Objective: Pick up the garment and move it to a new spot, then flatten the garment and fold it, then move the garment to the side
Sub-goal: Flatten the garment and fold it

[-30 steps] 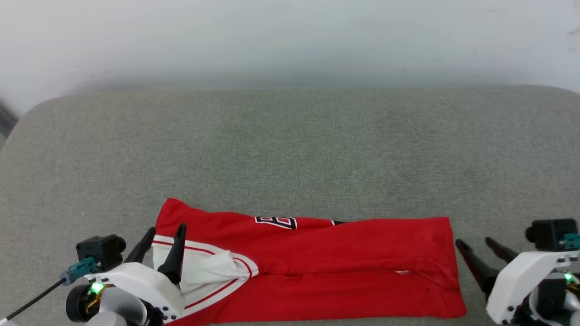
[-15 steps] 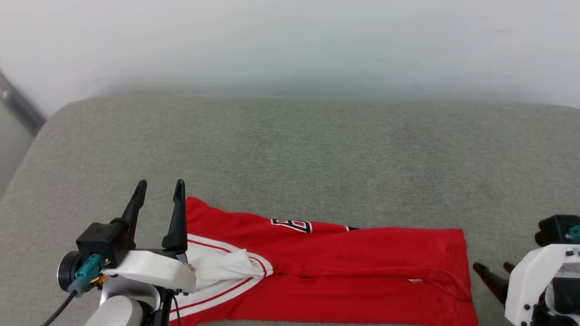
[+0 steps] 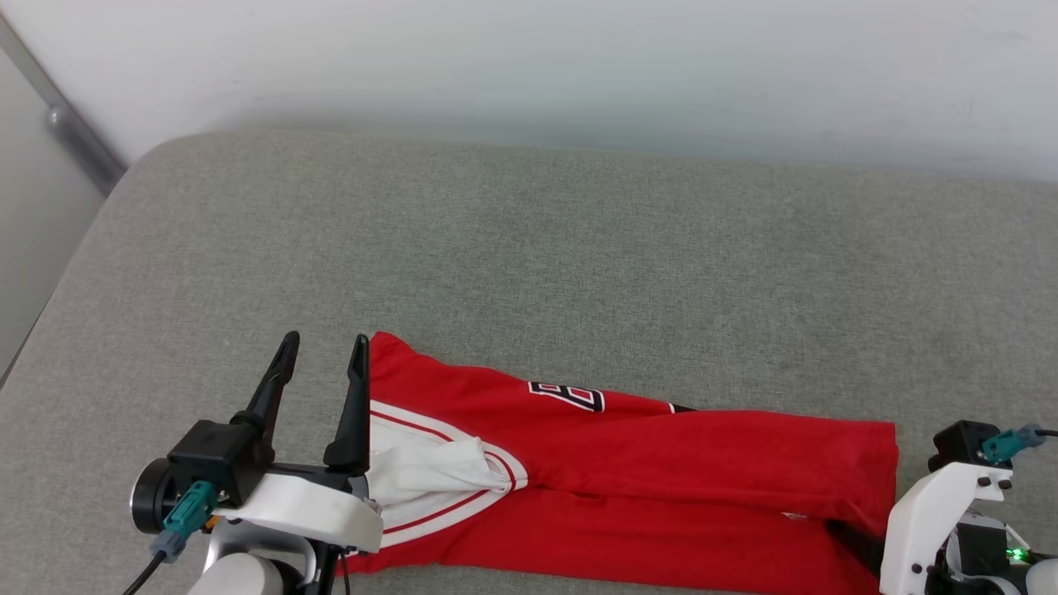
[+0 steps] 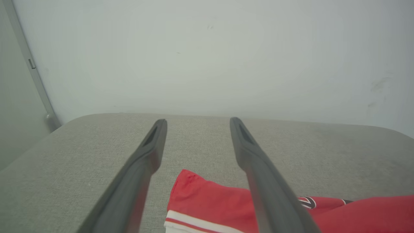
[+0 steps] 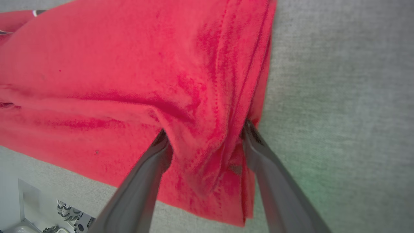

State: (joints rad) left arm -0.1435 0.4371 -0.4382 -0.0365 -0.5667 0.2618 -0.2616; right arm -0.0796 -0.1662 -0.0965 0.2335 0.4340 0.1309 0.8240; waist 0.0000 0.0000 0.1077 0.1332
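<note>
Red garment (image 3: 645, 471), folded long — your right hand (image 5: 205, 131) straddles its hem, jaws spread, gripping nothing, likely for a cross-fold; left hand (image 3: 325, 339) hovers beside it, spread, empty.

Both the left gripper (image 3: 325, 340) and the right gripper (image 5: 205, 131) have two long, tapered dark fingers (image 3: 353, 413) on a glossy white shell (image 3: 297, 512), with a black camera block (image 3: 213, 450), teal plug (image 3: 183, 511) and black cable (image 3: 145, 572); black screws (image 3: 913, 567) and a green light (image 3: 1012, 554) mark the right one.
</note>
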